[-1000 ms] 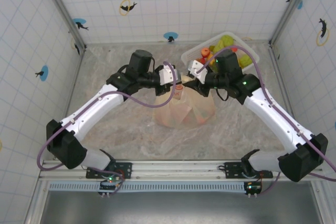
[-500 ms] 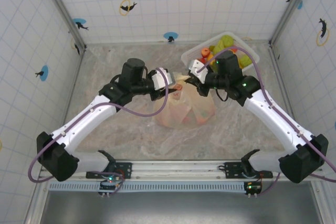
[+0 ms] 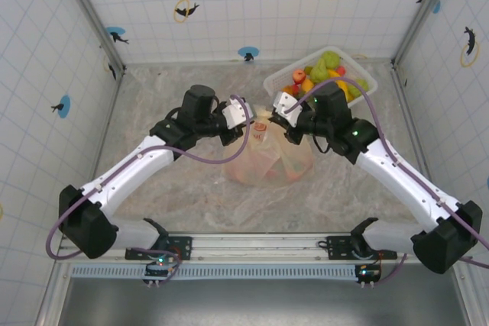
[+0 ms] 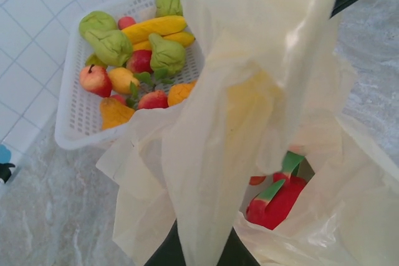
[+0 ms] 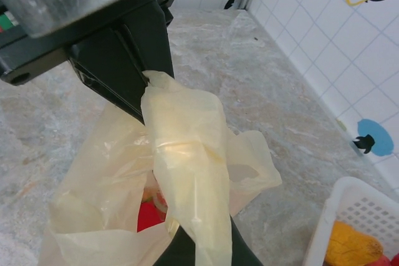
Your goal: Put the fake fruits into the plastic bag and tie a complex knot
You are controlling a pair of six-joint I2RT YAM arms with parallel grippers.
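Bag sits mid-frame in top view on the marble surface, body slumped, top gathered upward. Inside, thru a gap in the bag, a red fruit w/ green bits shows lower right in left wrist view. Rest of the contents are blurred by plastic, can't count them.

At the bag's top, left tool & right tool meet, each pinched closed on a strip of bag handle. In left wrist view the handle drapes across the frame & covers most of the tool, leaving dark bits at bottom edge & upper right corner. In right wrist view a strip runs from bottom edge up to the left tool's black finger, upper left. Knotted or not: can't tell.

Beyond, white basket, upper left in left wrist view, just beside the bag. It holds fruits: green, yellow, red, orange, piled. Its right side is cut off by the bag.
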